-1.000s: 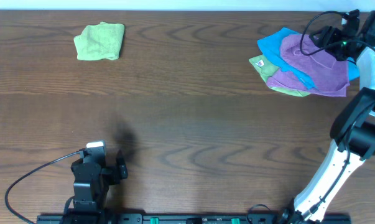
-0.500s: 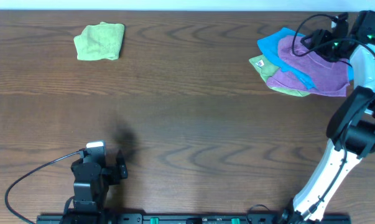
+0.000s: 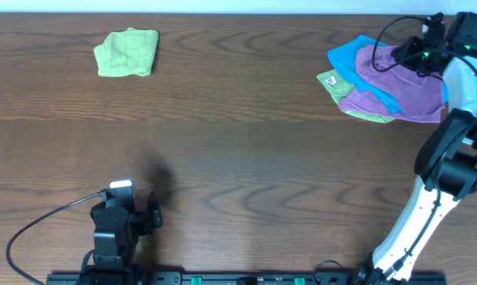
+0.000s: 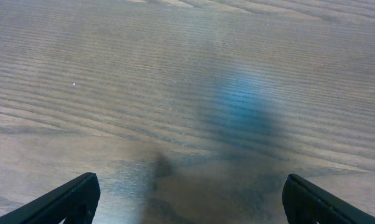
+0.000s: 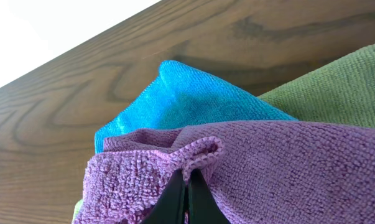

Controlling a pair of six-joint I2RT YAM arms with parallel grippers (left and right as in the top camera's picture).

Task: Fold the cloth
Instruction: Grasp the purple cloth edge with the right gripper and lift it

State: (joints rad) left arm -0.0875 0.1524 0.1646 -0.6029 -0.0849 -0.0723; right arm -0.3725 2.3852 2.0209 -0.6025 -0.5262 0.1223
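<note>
Table (image 3: 238,142): dark wood grain, both arms at its near edge. Right arm (image 3: 440,190) reaches to the far right corner.

Cloth (image 3: 404,87): purple, top of a three-cloth pile, spread out directly under and in front of the right gripper (image 3: 420,54). Blue cloth (image 3: 345,55) is under it and sticks out past the gripper on the far-left side. Green cloth (image 3: 365,115) is at the bottom of the pile, with its edge showing on the near-left side. A second green cloth (image 3: 127,52) lies folded, well apart from both grippers, at the far left of the table.

Right gripper: in the wrist view the fingers (image 5: 175,193) are pressed together, pinching a raised fold of the cloth's hem (image 5: 203,152).

Left gripper (image 4: 187,199): jaws wide apart, nothing between them, only bare table below. It's well apart from the pile.
</note>
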